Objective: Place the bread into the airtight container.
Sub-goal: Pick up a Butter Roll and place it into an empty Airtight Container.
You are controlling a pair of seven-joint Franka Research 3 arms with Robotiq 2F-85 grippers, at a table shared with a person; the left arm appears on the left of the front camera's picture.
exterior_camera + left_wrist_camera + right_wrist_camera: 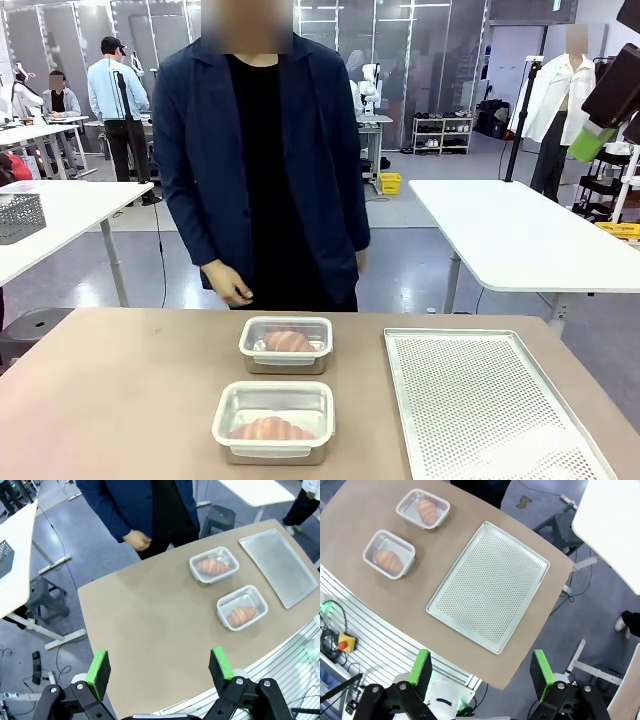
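Two clear airtight containers stand on the brown table, each with a golden bread roll inside. The far container (286, 344) (213, 565) (422, 509) holds one bread (289, 341); the near container (273, 421) (242, 607) (389, 554) holds another bread (272, 430). My left gripper (160, 667) hangs open high above the table's left part, nothing between its green pads. High over the tray's near corner, my right gripper (481, 669) is open too and holds nothing.
A perforated metal tray (485, 400) (490, 585) lies bare on the table's right side. A person in a dark jacket stands at the far edge, one hand (232, 288) just above the table rim. White tables stand beyond.
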